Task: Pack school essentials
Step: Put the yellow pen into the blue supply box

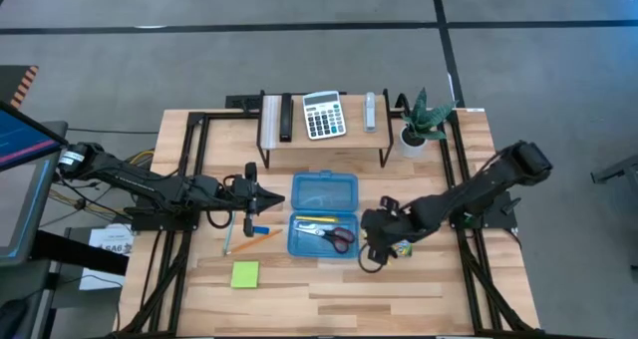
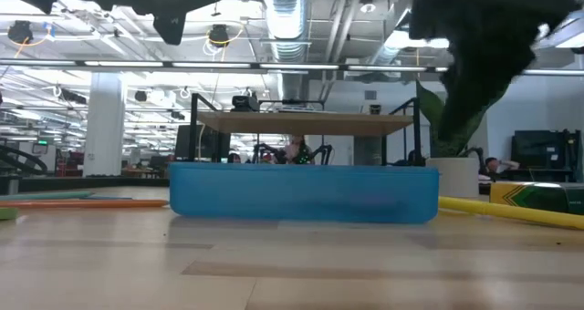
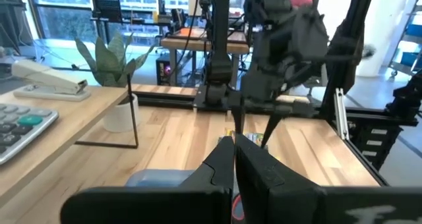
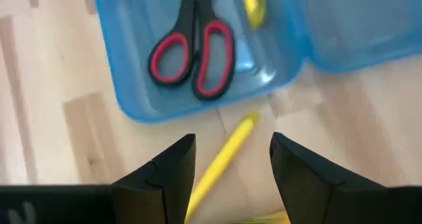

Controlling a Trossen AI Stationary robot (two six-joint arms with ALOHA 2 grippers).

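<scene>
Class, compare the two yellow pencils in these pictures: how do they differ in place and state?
One yellow pencil lies inside the blue case beside the scissors; the other yellow pencil lies on the table outside the case, below the right gripper, whose fingers stand open. Both look the same yellow.

Bare wood by sticky-note pad (image 1: 245, 274) — shelf (image 1: 324, 140) blocks back.

Grey floor (image 1: 299, 5) with dark lines, exposed ceiling ducts (image 2: 292, 18), strip lights, distant desks
</scene>
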